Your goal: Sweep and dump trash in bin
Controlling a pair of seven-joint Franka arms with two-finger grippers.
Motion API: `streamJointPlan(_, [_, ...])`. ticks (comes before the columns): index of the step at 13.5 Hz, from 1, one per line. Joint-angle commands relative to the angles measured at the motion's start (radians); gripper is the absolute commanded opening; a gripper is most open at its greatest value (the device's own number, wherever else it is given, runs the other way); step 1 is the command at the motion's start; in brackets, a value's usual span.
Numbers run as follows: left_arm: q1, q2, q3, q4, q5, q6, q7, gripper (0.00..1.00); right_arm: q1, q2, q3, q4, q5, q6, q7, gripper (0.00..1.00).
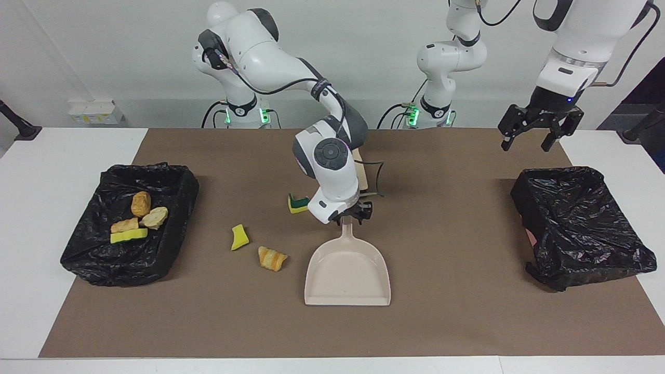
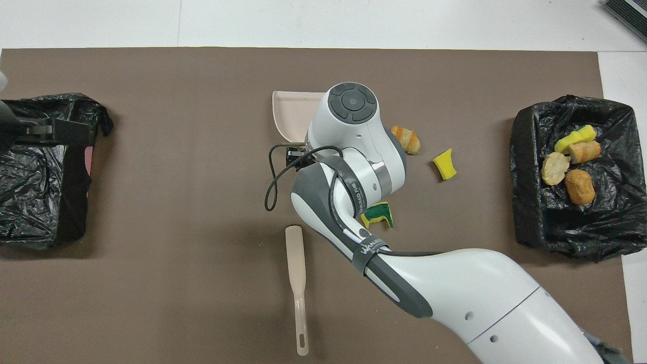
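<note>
Smooth beige plastic dustpan point(image 1: 347, 272) flat on brown mat point(image 1: 447, 322), right gripper point(image 1: 353, 216) at its handle tip, grip unclear, 3 spongy and bready trash scraps point(image 1: 272, 257) beside dustpan, 4 in crinkled black-lined bin point(image 1: 88, 257), left gripper point(image 1: 539, 128) spread wide over the mat's edge, "WANUED" band on arm.

A brown mat point(image 1: 441, 311) covers the middle of the white tabletop point(image 1: 47, 156). At the left of the facing view, small white boxes point(image 1: 96, 111) sit against the wall; black stands point(image 1: 18, 124) flank both edges.
</note>
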Motion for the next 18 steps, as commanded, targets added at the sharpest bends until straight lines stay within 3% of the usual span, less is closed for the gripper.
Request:
streamJointPlan(1, [-0.009, 0.070, -0.017, 0.031, -0.008, 0.055, -0.004, 1.00, -0.007, -0.052, 0.008, -0.026, 0.012, -0.024, -0.003, 1.00])
streamJointPlan(5, [-0.089, 0.216, -0.032, 0.150, 0.001, 0.114, -0.048, 1.00, -0.010, -0.156, 0.008, -0.087, 0.017, -0.175, -0.003, 1.00])
streamJointPlan(8, [-0.155, 0.244, -0.034, 0.152, 0.001, 0.167, -0.149, 1.00, 0.001, -0.302, 0.008, -0.271, 0.029, -0.181, 0.003, 1.00])
streamJointPlan(11, [-0.254, 0.308, -0.035, 0.145, -0.001, 0.233, -0.248, 1.00, 0.056, -0.438, 0.008, -0.458, 0.029, -0.109, 0.034, 1.00])
streamJointPlan(14, [-0.357, 0.423, -0.031, 0.151, 0.011, 0.354, -0.352, 1.00, 0.125, -0.538, 0.009, -0.659, 0.031, 0.078, 0.092, 1.00])
streamJointPlan(18, [-0.440, 0.481, -0.035, 0.135, 0.050, 0.411, -0.360, 1.00, 0.240, -0.542, 0.008, -0.739, 0.031, 0.134, 0.174, 1.00])
